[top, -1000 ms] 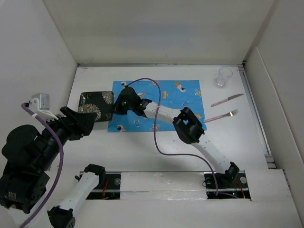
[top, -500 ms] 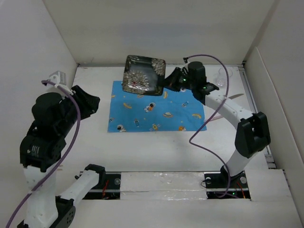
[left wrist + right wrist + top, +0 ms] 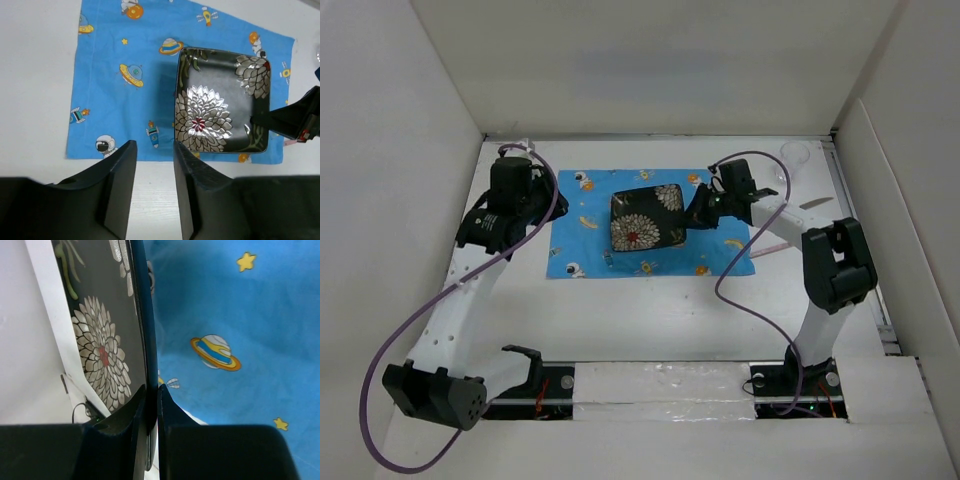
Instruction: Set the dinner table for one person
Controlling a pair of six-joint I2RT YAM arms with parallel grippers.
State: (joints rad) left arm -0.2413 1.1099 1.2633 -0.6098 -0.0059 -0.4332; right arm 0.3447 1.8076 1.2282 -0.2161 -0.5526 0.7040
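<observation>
A black square plate (image 3: pixel 647 220) with silver flowers is over the middle-right of the blue cartoon mat (image 3: pixel 585 215) on the white dinner table (image 3: pixel 670 310). Its shadow falls on the mat, and I cannot tell whether it rests there. My right gripper (image 3: pixel 696 213) is shut on the plate's right edge. In the right wrist view the rim (image 3: pixel 145 315) sits pinched in the right gripper (image 3: pixel 152 390). My left gripper (image 3: pixel 525 200) hangs open and empty above the mat's left edge. The left wrist view shows the left gripper (image 3: pixel 154 150), the plate (image 3: pixel 222 100) and the mat (image 3: pixel 115 85).
A clear glass (image 3: pixel 794 157) stands at the back right corner. A knife (image 3: pixel 817 203) and a fork (image 3: pixel 772 247) lie right of the mat, partly hidden by my right arm. White walls close in the table on the left, back and right.
My right gripper has brought the plate down from high at the back to low over the mat's middle. My left arm has swung in over the mat's left edge.
</observation>
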